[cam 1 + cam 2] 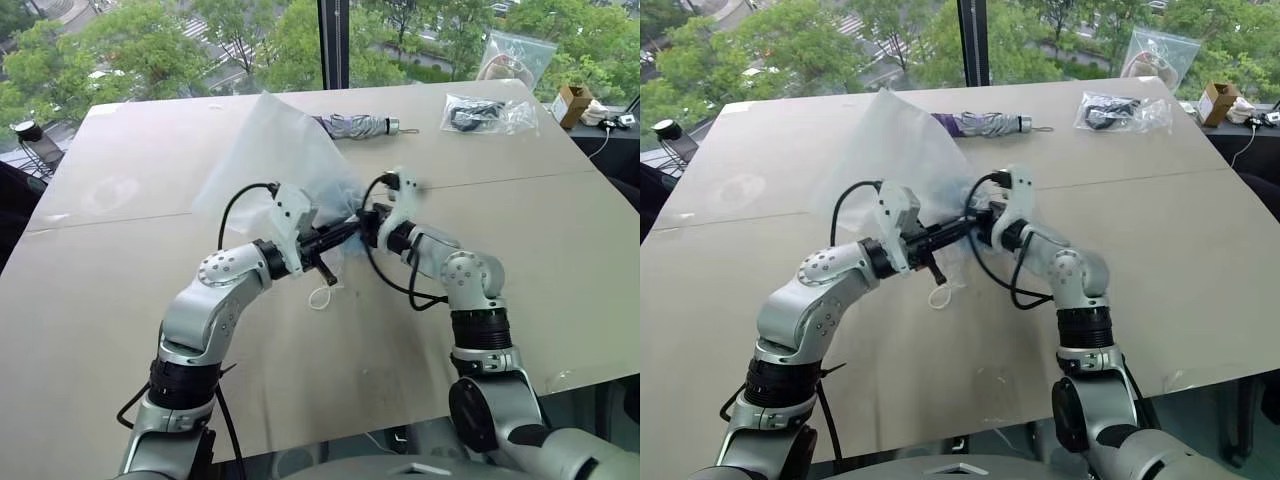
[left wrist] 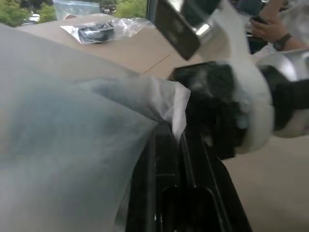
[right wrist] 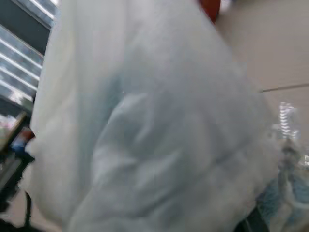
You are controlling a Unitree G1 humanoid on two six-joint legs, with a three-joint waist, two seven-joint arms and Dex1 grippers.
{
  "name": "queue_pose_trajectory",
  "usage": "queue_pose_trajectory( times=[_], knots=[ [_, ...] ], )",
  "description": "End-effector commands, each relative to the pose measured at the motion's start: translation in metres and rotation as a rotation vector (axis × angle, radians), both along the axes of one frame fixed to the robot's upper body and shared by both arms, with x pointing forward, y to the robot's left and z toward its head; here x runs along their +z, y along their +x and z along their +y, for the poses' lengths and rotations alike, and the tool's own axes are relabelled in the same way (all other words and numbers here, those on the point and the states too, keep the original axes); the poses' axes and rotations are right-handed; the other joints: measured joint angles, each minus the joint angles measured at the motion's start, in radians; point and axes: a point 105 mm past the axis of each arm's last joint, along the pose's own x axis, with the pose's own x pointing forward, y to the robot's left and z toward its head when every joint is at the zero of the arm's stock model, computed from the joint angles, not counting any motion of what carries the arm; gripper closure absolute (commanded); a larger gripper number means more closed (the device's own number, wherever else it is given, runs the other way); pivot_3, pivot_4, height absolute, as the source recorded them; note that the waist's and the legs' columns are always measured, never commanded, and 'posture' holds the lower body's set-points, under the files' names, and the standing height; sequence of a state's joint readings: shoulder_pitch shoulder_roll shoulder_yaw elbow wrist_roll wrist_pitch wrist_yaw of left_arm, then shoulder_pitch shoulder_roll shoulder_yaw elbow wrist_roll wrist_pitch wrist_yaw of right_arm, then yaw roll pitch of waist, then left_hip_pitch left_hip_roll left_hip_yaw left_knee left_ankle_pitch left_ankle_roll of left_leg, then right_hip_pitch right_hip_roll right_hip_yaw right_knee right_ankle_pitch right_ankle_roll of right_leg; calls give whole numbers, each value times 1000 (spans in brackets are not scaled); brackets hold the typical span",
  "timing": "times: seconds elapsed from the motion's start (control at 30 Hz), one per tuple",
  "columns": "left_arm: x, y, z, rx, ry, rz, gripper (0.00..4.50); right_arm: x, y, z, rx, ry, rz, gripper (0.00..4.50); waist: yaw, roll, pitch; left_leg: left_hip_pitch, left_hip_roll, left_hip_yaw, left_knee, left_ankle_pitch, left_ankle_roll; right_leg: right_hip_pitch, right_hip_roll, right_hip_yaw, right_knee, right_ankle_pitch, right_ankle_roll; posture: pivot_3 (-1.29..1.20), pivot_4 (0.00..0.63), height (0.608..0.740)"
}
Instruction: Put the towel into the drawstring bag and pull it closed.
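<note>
Left gripper (image 1: 330, 240) clenched on bag (image 1: 275, 160) mouth; right gripper (image 1: 368, 225) meets it there, also pinching fabric (likely bunching mouth to cinch). Bag held above table (image 1: 560, 250); bluish towel (image 3: 104, 125) shows faintly inside. Cord loop (image 1: 322, 297) dangles below.

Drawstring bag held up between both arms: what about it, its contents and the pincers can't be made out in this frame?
- Towel: a faint bluish shade behind the drawstring bag in the right wrist view; the fabric veils its shape.
- Bag mouth: bunched where the left pincer and right pincer meet; whether it is cinched is hidden.
- Cord loop: too thin to trace to its end.
- Right pincer's fingers: covered by fabric.
</note>
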State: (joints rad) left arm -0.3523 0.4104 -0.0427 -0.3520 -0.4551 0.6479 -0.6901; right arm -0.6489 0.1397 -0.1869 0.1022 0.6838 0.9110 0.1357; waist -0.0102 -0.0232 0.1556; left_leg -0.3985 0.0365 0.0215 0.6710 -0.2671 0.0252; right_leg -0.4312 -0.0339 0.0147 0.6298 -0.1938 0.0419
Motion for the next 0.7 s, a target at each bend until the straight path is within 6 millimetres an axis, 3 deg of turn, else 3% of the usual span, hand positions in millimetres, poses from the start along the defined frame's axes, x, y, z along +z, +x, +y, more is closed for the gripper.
queue_pose_trajectory(
  times=[0.03, 0.1, 0.17, 0.27, 0.37, 0.5, 0.7],
  knots=[
    [9, -5, -4, -33, -18, -28, 4500, 55, -4, 48, 51, 490, 124, 4484, -3, 0, 0, 0, 0, 0, 0, 0, 0, 0, 0, 1, -1, 0, 0, 0, 150, 740],
    [9, -2, -1, -21, -19, -28, 4500, 67, 4, 43, 15, 777, 293, 4484, -7, 0, 0, 0, 0, 0, 0, 0, 0, 0, 0, 2, -2, 0, 0, 0, 150, 740],
    [9, 1, 1, -7, -17, -34, 4500, 64, 8, 41, -12, 815, 364, 3489, -10, 1, 1, 0, 0, 0, -1, 0, 0, -1, 1, 1, -2, 0, 0, 0, 150, 740],
    [6, 9, 5, 32, 5, -51, 4500, 64, 0, 43, 8, 663, 305, 2216, -24, 1, 1, 0, 1, 1, -2, 0, 0, -1, 3, 0, -2, 0, 0, 0, 150, 740],
    [8, 21, 11, 96, 15, -80, 4500, 46, -4, 38, -7, 347, 176, 840, -37, 2, 1, 0, 3, 1, -3, 0, 0, -3, 5, 2, 0, 0, 0, 0, 150, 740],
    [15, 34, 15, 153, 4, -117, 4500, 27, -14, 23, 30, 75, 38, 840, -32, 2, 1, 0, 3, 0, -3, 0, 0, -3, 5, 1, 1, 0, 0, 0, 150, 740],
    [24, 38, 19, 170, -41, -128, 4500, 12, -24, -5, 79, -142, -62, 840, -18, 2, 1, -3, 0, 1, -1, 0, 0, -2, 0, 4, -4, 0, 1, 0, 150, 740]
  ],
)
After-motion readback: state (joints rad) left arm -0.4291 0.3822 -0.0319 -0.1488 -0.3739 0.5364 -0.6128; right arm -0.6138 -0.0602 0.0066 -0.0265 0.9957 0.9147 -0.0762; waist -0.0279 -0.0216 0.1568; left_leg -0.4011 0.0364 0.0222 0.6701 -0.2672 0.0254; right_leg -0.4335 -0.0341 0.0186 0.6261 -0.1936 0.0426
